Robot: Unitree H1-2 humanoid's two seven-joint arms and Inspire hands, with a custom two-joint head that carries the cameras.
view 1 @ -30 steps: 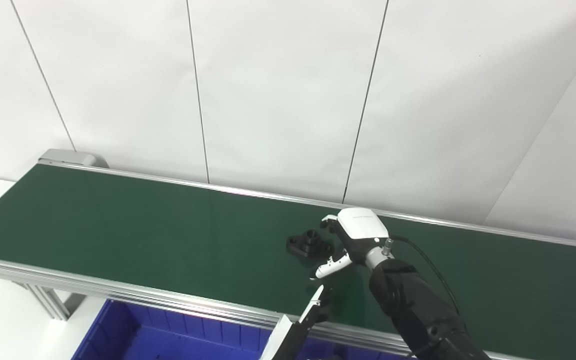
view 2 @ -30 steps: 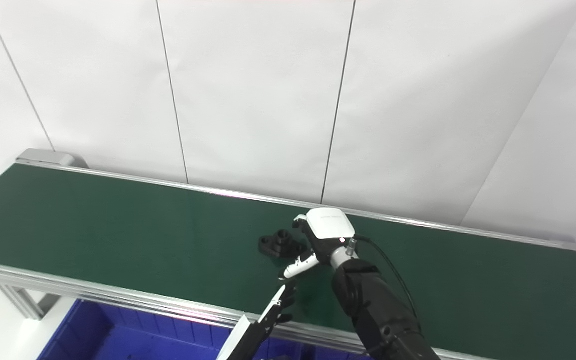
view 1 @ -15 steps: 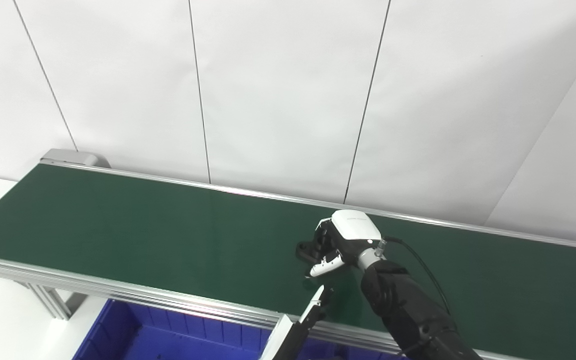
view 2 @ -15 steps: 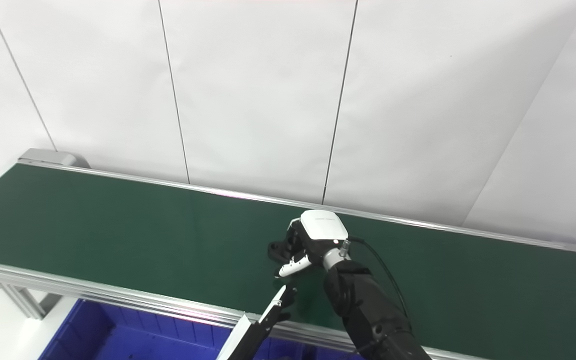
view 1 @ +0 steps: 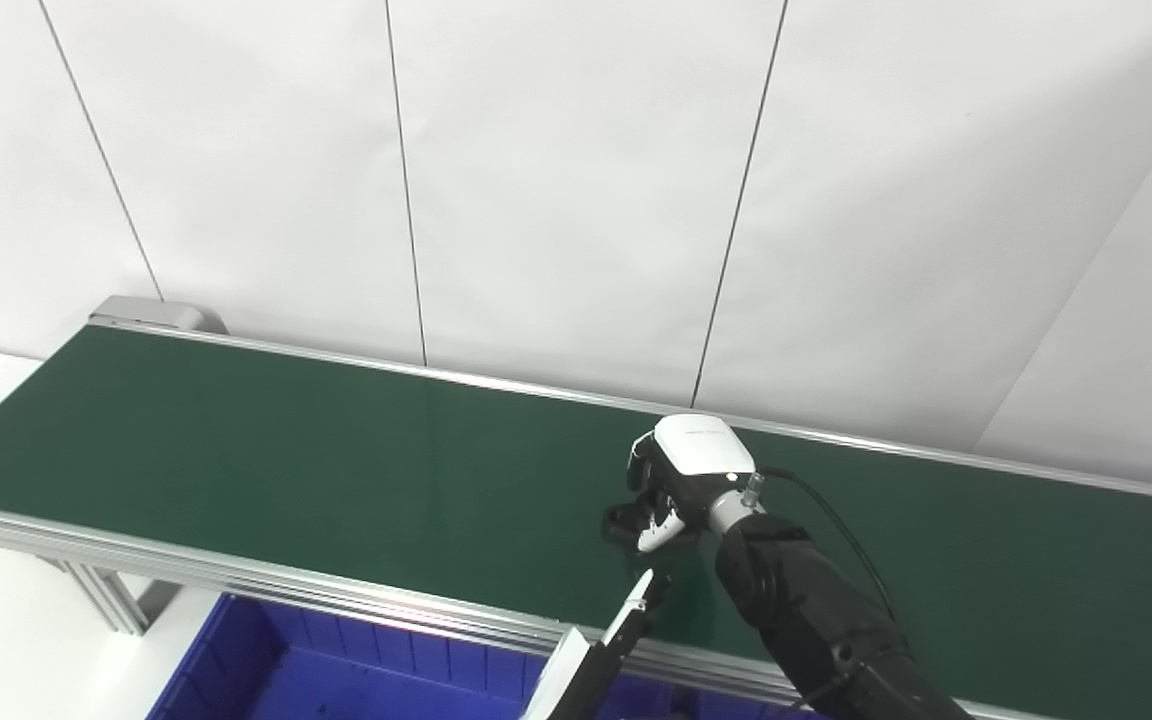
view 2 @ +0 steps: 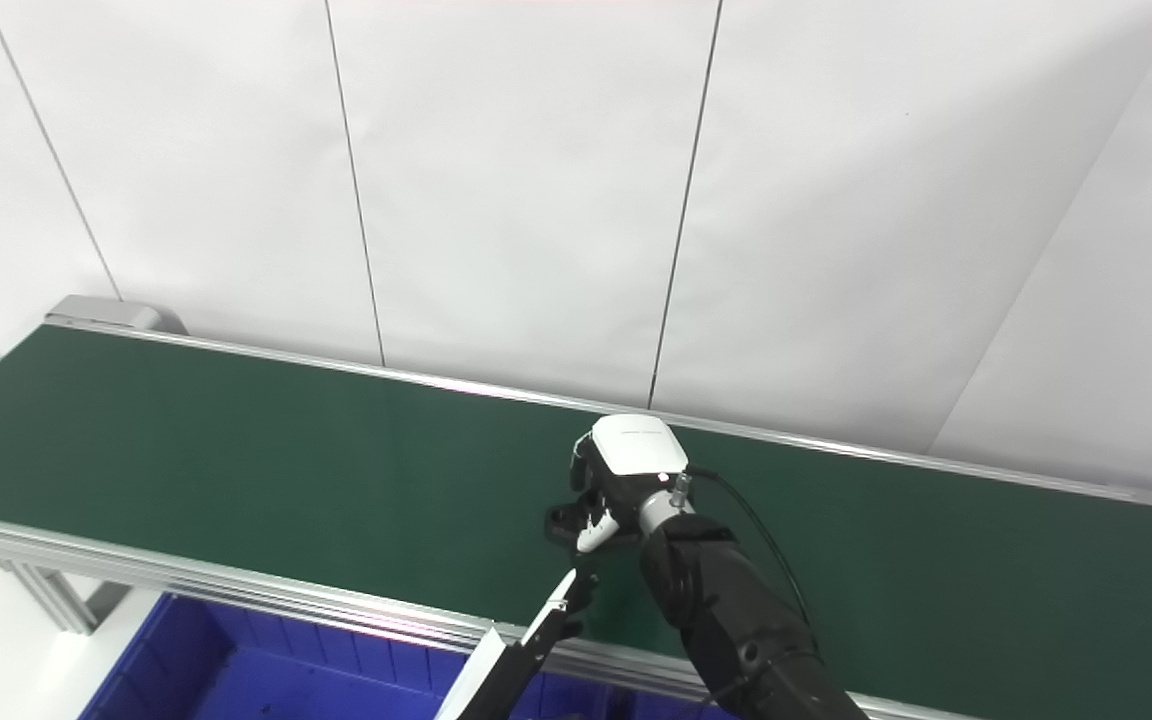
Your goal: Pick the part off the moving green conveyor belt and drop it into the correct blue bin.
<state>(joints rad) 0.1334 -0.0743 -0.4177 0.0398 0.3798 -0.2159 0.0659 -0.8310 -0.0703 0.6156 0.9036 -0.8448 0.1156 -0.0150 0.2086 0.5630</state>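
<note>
One belt: long, flat, matte green conveyor belt [view 1: 286, 450] with ribbed aluminium side rails.
One part: small black plastic part [view 1: 628, 524], lobed base, over the belt's near middle.
Right hand [view 1: 681, 480]: white-shelled, fingers curled around the part.
Left hand [view 1: 636, 615]: only fingertips show; grip unclear.
Two bins: blue ribbed plastic bin [view 1: 266, 670], near left, below the belt; another blue one just showing at the far right edge.
</note>
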